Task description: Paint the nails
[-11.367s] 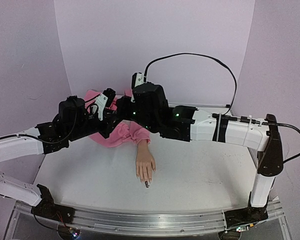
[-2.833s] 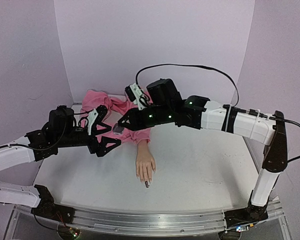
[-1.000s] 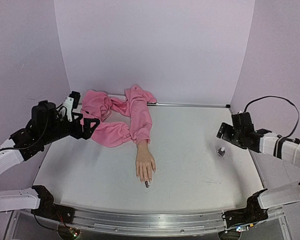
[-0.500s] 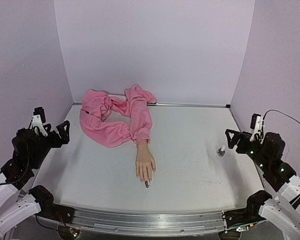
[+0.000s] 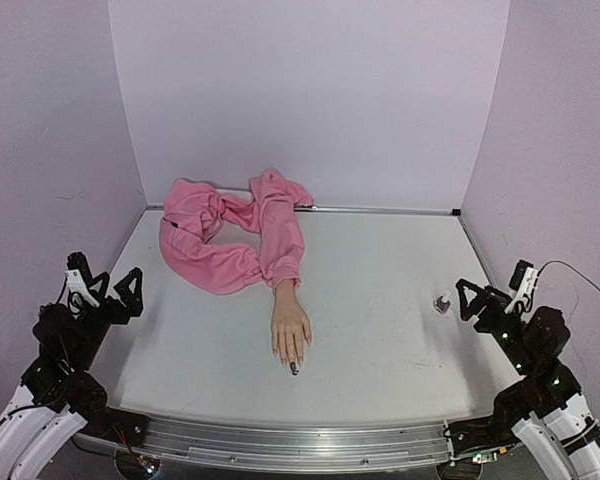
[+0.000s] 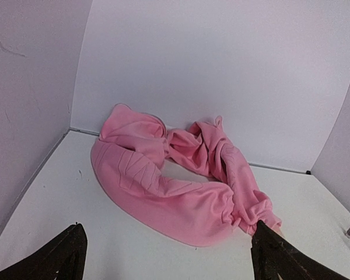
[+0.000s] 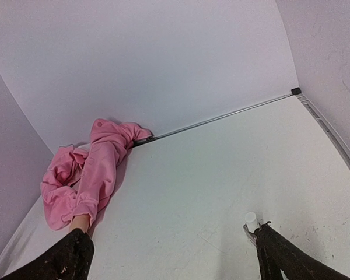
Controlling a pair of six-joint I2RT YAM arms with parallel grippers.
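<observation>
A pale mannequin hand (image 5: 291, 330) lies palm down mid-table, its fingers toward the near edge. Its nails (image 5: 289, 359) are tiny and skin-toned, and one fingertip (image 5: 294, 369) is dark. A pink sleeve (image 5: 252, 240) runs from the wrist to the back wall. My left gripper (image 5: 105, 278) hovers open at the near left corner, far from the hand. My right gripper (image 5: 492, 292) hovers open at the near right, holding nothing. In the left wrist view the sleeve (image 6: 181, 186) fills the middle and the hand is hidden behind a fingertip (image 6: 274, 256). The right wrist view shows the sleeve and only the wrist (image 7: 80, 221) of the hand.
A small clear bottle with a white cap (image 5: 442, 302) stands on the table just left of my right gripper; its cap (image 7: 252, 220) sits beside my right fingertip (image 7: 280, 256). Lilac walls close in the white table (image 5: 380, 270) on three sides.
Both arms have pulled back from over the table to the near corners. The bottle stays standing at the right. The hand and sleeve have not moved.
</observation>
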